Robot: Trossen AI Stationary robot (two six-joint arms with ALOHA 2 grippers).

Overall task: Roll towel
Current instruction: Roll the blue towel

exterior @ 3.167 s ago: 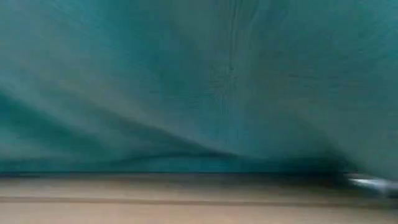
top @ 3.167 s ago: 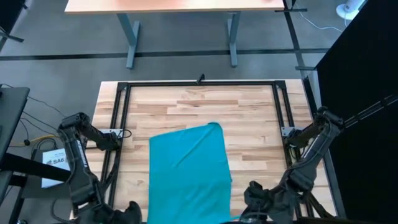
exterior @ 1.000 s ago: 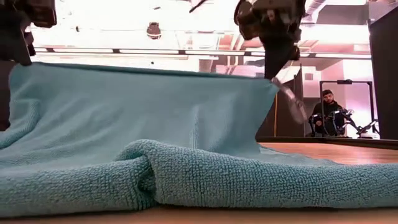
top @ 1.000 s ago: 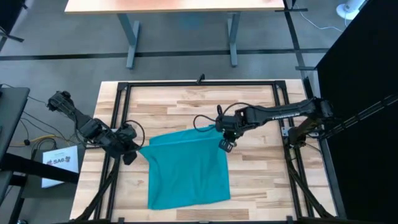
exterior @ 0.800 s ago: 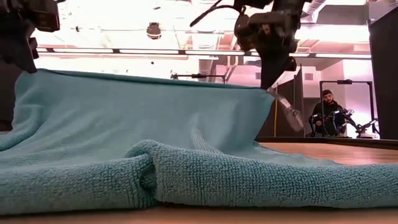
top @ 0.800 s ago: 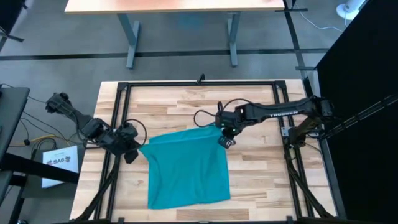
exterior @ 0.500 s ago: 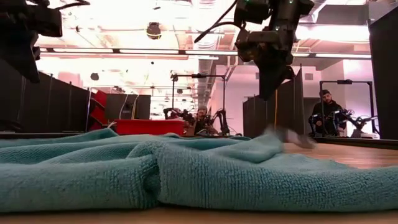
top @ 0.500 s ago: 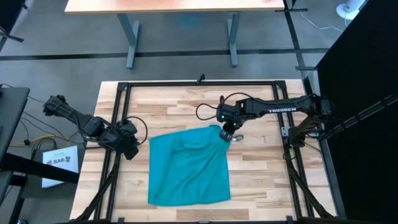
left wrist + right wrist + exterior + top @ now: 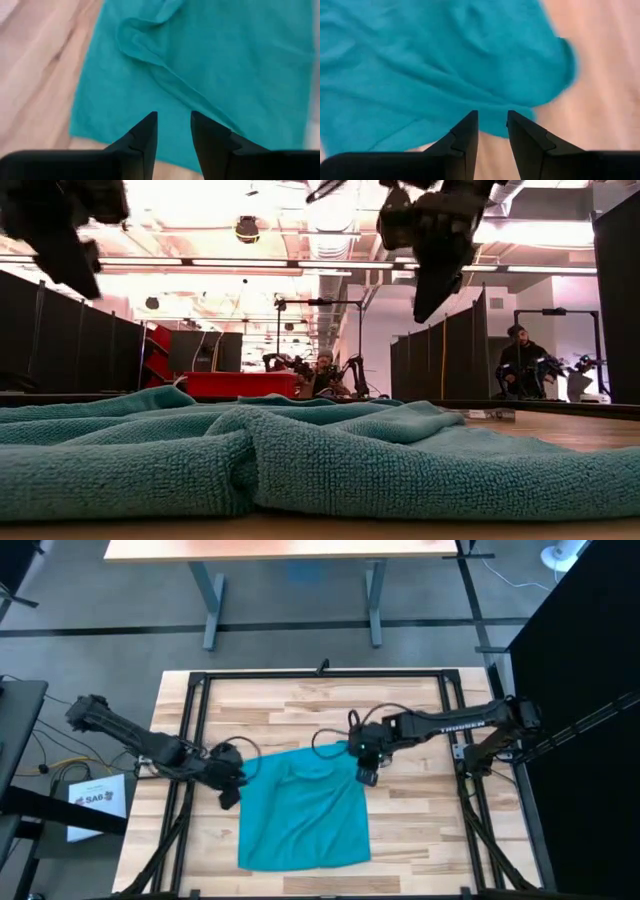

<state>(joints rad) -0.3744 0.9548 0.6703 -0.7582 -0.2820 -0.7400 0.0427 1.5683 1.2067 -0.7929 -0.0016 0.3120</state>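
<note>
Towel flat on table, centre, long axis running near-far, far edge rumpled. Left gripper hovers at towel's left edge, far half; right gripper over far right corner. Both sets of fingers parted narrowly, holding nothing. Each arm nearest own far corner; roll likely starts from that edge. No containers on table.
</note>
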